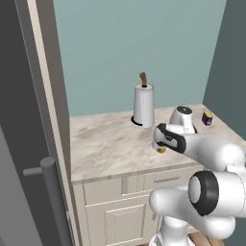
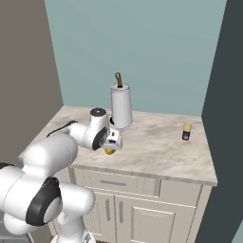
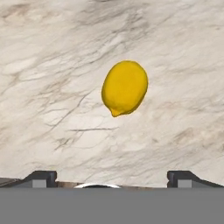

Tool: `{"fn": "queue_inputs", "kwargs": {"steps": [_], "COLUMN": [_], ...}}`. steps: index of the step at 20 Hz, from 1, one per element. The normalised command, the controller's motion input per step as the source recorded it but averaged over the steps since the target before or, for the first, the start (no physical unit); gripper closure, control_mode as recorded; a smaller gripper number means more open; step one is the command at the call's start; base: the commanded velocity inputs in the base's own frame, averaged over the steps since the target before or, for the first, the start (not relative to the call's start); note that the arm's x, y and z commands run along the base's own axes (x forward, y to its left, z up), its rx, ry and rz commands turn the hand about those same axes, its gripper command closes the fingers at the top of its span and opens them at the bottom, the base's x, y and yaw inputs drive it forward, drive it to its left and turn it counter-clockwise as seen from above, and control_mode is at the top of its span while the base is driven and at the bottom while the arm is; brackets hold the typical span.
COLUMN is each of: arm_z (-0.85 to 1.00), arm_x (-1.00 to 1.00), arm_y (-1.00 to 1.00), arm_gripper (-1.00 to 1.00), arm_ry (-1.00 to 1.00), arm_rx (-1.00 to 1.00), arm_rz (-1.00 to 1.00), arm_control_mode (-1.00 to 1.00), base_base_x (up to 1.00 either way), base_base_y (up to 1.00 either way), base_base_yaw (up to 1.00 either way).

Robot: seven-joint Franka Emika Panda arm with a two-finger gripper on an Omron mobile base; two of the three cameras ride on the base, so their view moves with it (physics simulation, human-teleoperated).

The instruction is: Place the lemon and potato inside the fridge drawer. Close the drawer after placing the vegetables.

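The marbled tabletop [image 2: 156, 152] carries three things — a lemon [image 3: 124, 88] near its front edge, a paper-towel roll [image 2: 121, 105] upright behind it, and a small jar [image 2: 187, 132] well apart.

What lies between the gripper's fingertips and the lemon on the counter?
Nothing: in the hand view, only bare marble counter lies between the open gripper and the lemon.
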Motion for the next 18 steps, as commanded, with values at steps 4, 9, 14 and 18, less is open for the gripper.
{"fn": "queue_inputs", "kwargs": {"steps": [4,9,14,18], "arm_z": [-0.07,-0.08,-0.13,-0.17], "arm_x": [0.15,0.16,0.15,0.15], "arm_y": [0.00,0.00,0.00,0.00], "arm_gripper": [-1.00,-1.00,-1.00,-1.00], "arm_ry": [0.06,0.05,0.04,0.03], "arm_rx": [0.00,0.00,0.00,0.00], "arm_rz": [0.00,0.00,0.00,0.00], "arm_control_mode": [-1.00,-1.00,-1.00,-1.00], "base_base_x": [0.00,0.00,0.00,0.00], "base_base_y": [0.00,0.00,0.00,0.00], "base_base_yaw": [0.00,0.00,0.00,0.00]}}
